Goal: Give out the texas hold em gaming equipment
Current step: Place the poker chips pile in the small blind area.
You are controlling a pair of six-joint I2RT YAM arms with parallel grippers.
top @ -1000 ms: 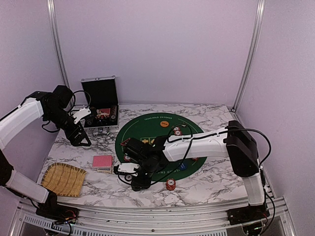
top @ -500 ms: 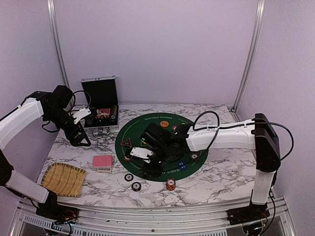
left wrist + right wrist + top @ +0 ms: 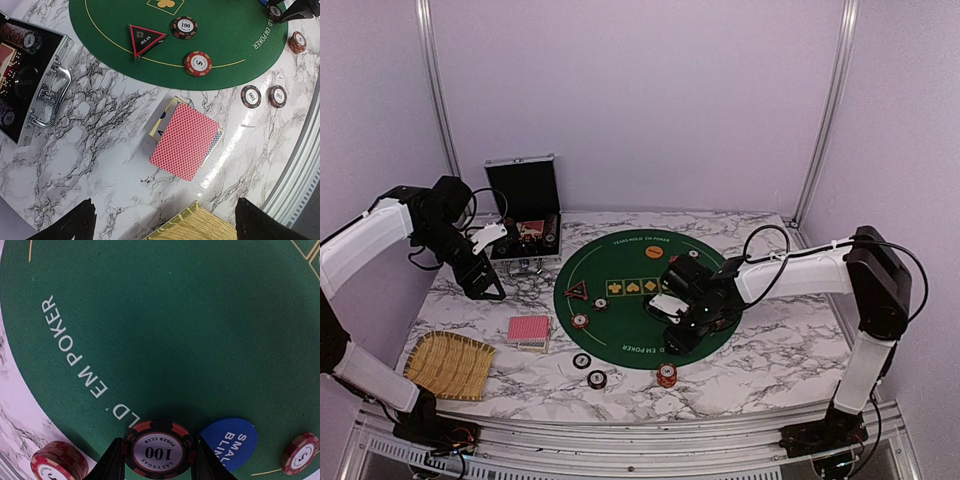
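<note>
Right gripper [image 3: 159, 462] shifted rightward, clenched on 100 chip [image 3: 159, 452], blue button [image 3: 229, 439] just beside

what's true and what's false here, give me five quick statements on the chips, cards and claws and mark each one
1. The right claw grips a 100 chip. True.
2. The cards lie on the mat. False: they lie on the marble beside it.
3. The case is shut. False: it stands open.
4. Two dark chips lie on the marble, off the mat. True.
5. The left claw holds the cards. False: it is open and empty, apart from them.
</note>
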